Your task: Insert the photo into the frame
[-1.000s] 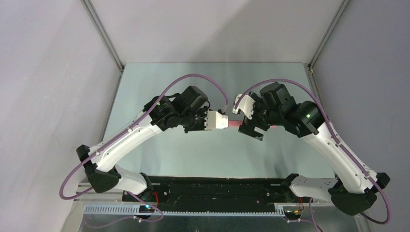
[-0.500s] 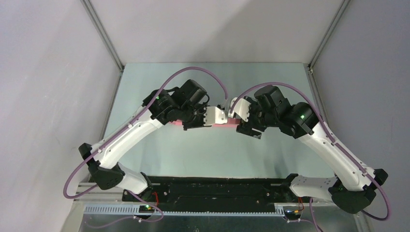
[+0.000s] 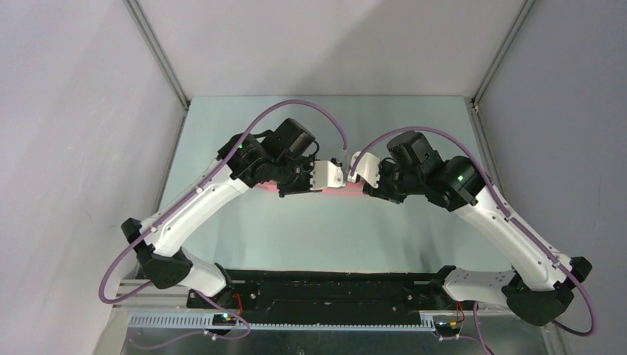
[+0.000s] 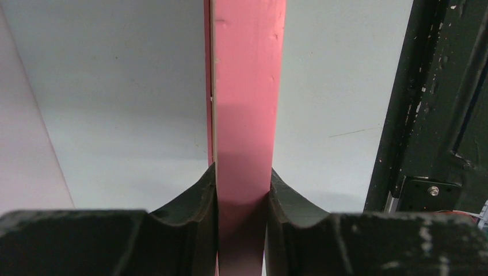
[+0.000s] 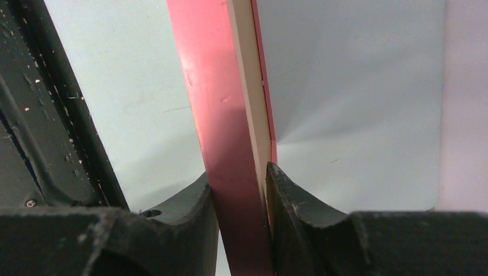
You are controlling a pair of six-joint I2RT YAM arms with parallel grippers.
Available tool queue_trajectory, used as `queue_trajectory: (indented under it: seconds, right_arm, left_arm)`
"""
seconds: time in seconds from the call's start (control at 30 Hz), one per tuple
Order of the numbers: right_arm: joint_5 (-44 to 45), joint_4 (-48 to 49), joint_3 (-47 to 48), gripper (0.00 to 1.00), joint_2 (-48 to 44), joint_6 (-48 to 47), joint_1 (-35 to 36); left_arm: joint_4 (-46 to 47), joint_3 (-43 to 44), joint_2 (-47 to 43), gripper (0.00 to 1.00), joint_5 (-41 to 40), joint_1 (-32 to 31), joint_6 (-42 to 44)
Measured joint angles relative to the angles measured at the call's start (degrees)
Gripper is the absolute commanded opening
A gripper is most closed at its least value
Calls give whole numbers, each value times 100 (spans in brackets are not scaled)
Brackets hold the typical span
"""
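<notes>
The pink frame (image 3: 353,190) is held on edge above the table, between the two arms. In the left wrist view its rail (image 4: 247,86) runs straight up from between my left gripper (image 4: 241,184), whose fingers press on both of its faces. My right gripper (image 5: 239,184) is shut on the rail (image 5: 216,86) from the other end. A thin cream layer (image 5: 247,75) lies against that rail; I cannot tell what it is. The photo is hidden in every view. From above, the left gripper (image 3: 329,177) and right gripper (image 3: 366,177) nearly meet at mid-table.
The pale green table (image 3: 325,237) lies below the frame. The black base rail (image 3: 318,292) runs along the near edge and also shows as dark structure (image 4: 437,115) and dark structure (image 5: 40,115). Grey walls close in on three sides.
My right gripper came in from the right and went from wide open to shut on the frame's rail. The left arm kept the frame nearly in place, still holding it.
</notes>
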Motion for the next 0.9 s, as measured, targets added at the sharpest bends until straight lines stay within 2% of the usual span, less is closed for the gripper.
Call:
queue_trajectory:
  seconds: [0.07,0.17,0.23,0.33,0.37,0.5,0.57,0.8,0.9]
  right_arm:
    - [-2,0,4,0,0,-26,9]
    - [-31,-4,13,0,0,-101,7]
    - [-39,-2,20,0,0,-131,2]
    - [-48,-50,57,0,17,-164,2]
    - [-48,-74,72,0,28,-168,2]
    - [-70,-197,223,0,138,-138,-28]
    - [-131,-284,378,0,249,-92,-118]
    - [-428,-413,1005,0,796,219,-586]
    - [-625,-433,1423,0,1161,555,-1005]
  left_arm:
    - [-44,33,13,11,22,35,-4]
    - [-83,92,57,24,22,46,-2]
    - [-116,136,90,39,24,59,0]
    - [-160,214,129,51,-31,83,-48]
    - [-162,240,138,63,-52,98,-68]
    - [-192,389,162,95,-195,157,-140]
    - [-179,490,164,99,-247,214,-205]
    - [9,1040,164,100,-514,557,-529]
    - [127,1248,129,100,-680,708,-645]
